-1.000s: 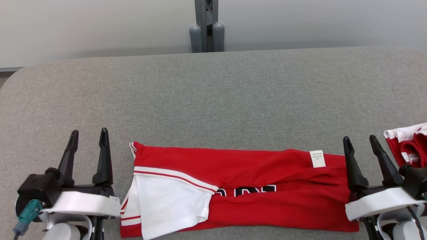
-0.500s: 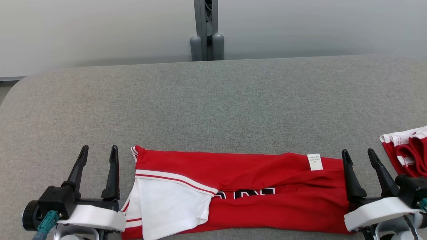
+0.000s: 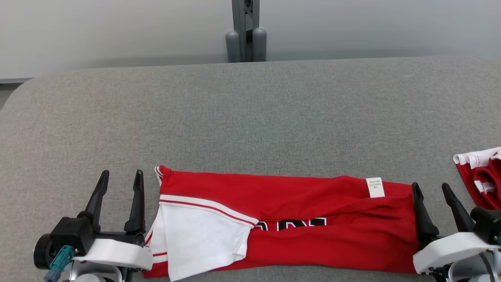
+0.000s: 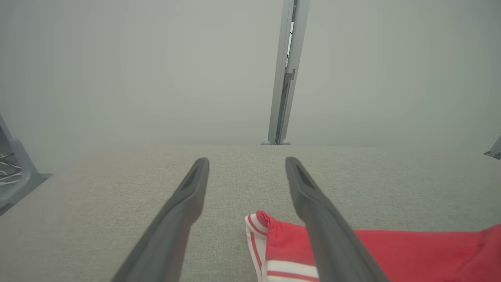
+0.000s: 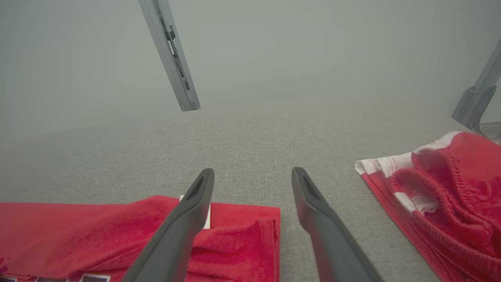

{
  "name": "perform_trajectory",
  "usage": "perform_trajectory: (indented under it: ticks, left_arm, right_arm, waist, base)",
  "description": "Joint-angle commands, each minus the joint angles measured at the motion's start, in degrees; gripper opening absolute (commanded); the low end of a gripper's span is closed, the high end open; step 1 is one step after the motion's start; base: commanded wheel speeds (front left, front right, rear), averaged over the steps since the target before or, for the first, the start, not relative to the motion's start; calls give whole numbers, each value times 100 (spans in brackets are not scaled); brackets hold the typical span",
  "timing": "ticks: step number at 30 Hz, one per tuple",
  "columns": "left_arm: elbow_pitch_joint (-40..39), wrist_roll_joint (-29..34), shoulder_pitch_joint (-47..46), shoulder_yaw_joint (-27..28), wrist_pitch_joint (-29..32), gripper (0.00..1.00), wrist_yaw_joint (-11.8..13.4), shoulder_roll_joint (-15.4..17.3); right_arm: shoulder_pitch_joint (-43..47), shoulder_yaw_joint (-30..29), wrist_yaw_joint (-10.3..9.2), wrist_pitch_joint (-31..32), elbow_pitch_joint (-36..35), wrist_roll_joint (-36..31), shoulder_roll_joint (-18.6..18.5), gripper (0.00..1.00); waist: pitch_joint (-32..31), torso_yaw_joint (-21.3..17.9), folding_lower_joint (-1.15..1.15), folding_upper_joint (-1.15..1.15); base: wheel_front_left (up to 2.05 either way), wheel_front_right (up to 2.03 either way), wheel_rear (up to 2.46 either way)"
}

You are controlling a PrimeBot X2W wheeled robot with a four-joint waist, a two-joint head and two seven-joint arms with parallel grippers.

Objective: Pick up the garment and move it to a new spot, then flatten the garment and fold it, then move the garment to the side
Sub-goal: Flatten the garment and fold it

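- The garment lies as a long red strip along the near edge of the table. A white panel is turned over its left part, and a white label sits near its right end.
- The left claw stands just beside the strip's left end and the right claw at its right end. Both have their fingers spread wide and hold nothing.
- The step in hand looks like the crosswise fold.
  - Each claw should come down on a corner and pinch every layer, the loose white panel included.
  - The end should then be lifted just high enough to clear the cloth beneath.
  - Carried over square, its edges should land on top of each other.
  - The rumpled ridge near the label would best be smoothed first.
- The head view gives the whole strip at once, both claws flanking it, and the black lettering partly tucked under a fold.
- The left wrist view brings the striped corner up close. It lies between that claw's two fingers, partly under the right one.
- The right wrist view puts the strip's right edge between the fingers.
- That view also takes in more of a second red-and-white garment, bunched further right and apart from the strip.
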Motion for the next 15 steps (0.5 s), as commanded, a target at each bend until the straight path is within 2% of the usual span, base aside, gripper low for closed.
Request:
perform_trajectory:
  ticks: [1,9,15]
  left_arm:
    - [23,41,-118,27,-19,100,-49,-18]
    - [155,70,-278,99,-19,100,-188,-127]
    - [226,84,-368,197,-18,100,-259,-192]
  right_arm:
    - [-13,-58,-1,8,108,-42,-14,100]
    - [-221,-66,-1,-213,1136,192,-10,100]
    - [-543,381,-1,-644,2111,668,-11,100]
  waist:
    - [62,9,0,0]
    - [328,-12,0,0]
    - [435,-22,0,0]
  base:
    - [0,0,0]
    - [0,0,0]
    - [0,0,0]
